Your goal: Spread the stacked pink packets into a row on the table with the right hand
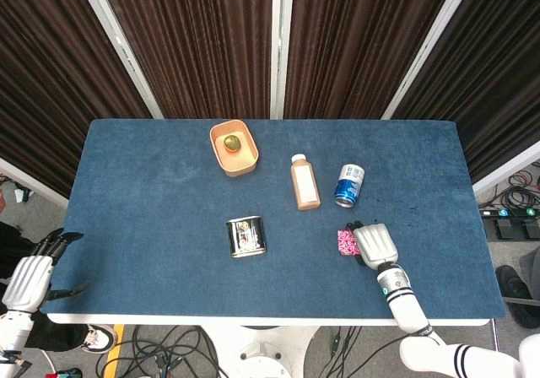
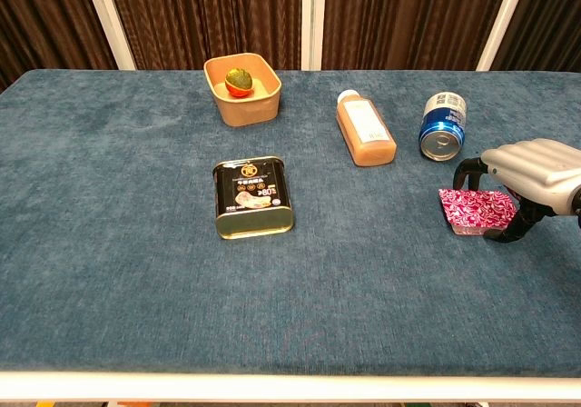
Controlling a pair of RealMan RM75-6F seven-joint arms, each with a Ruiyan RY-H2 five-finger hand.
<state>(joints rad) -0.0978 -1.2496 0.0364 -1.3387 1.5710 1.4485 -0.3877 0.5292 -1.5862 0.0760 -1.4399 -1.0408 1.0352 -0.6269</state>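
The stack of pink patterned packets (image 1: pixel 346 242) (image 2: pixel 476 210) lies on the blue table (image 1: pixel 152 192), right of centre near the front. My right hand (image 1: pixel 375 243) (image 2: pixel 532 164) arches over the stack's right part. Its dark fingertips (image 2: pixel 467 168) curl down at the far edge and the thumb sits at the near right corner, so it grips the stack. The right side of the packets is hidden under the hand. My left hand (image 1: pixel 29 275) hangs off the table's front left corner, fingers apart and holding nothing; it does not show in the chest view.
A blue can (image 1: pixel 348 184) (image 2: pixel 443 126) lies just behind the packets. An orange bottle (image 1: pixel 305 183) (image 2: pixel 366 130) lies left of it. A dark tin (image 1: pixel 245 236) (image 2: pixel 252 196) sits mid-table. A tan bowl (image 1: pixel 245 163) (image 2: pixel 260 104) holding a fruit stands at the back.
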